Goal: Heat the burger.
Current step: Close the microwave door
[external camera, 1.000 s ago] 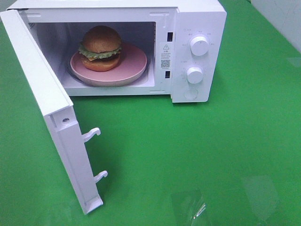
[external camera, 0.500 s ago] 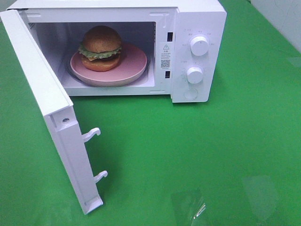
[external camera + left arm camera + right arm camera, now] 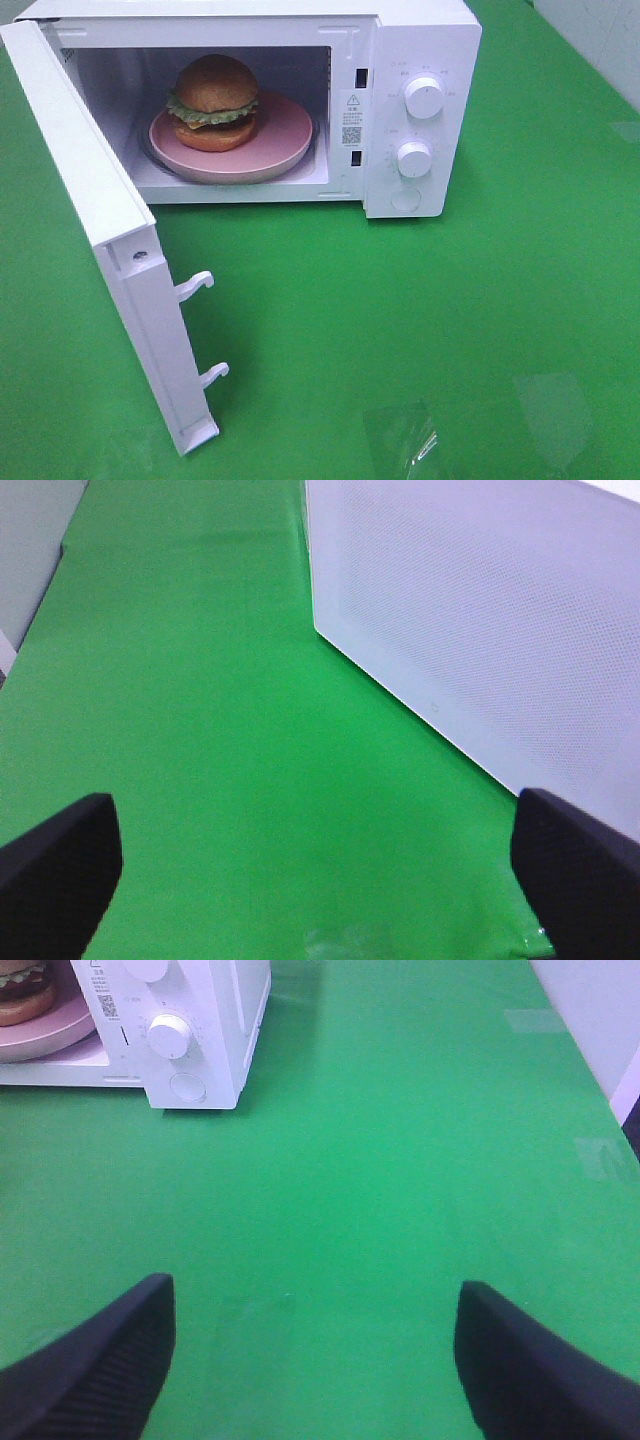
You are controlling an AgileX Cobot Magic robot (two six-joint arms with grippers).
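The burger [image 3: 214, 102] sits on a pink round plate [image 3: 285, 140] inside the white microwave [image 3: 425, 40], whose door [image 3: 95, 220] stands wide open to the left. A slice of the burger [image 3: 22, 990] and the plate [image 3: 45, 1035] shows in the right wrist view. My left gripper [image 3: 320, 865] is open and empty over the green table, beside the outer face of the door [image 3: 480, 630]. My right gripper [image 3: 315, 1360] is open and empty, well in front of the microwave's knob panel [image 3: 170, 1035]. Neither gripper shows in the exterior high view.
Two white knobs [image 3: 424, 97] and a round button [image 3: 406, 200] are on the microwave's right panel. Two latch hooks [image 3: 195, 285] stick out from the door's edge. The green table [image 3: 420, 320] spreads in front and to the right.
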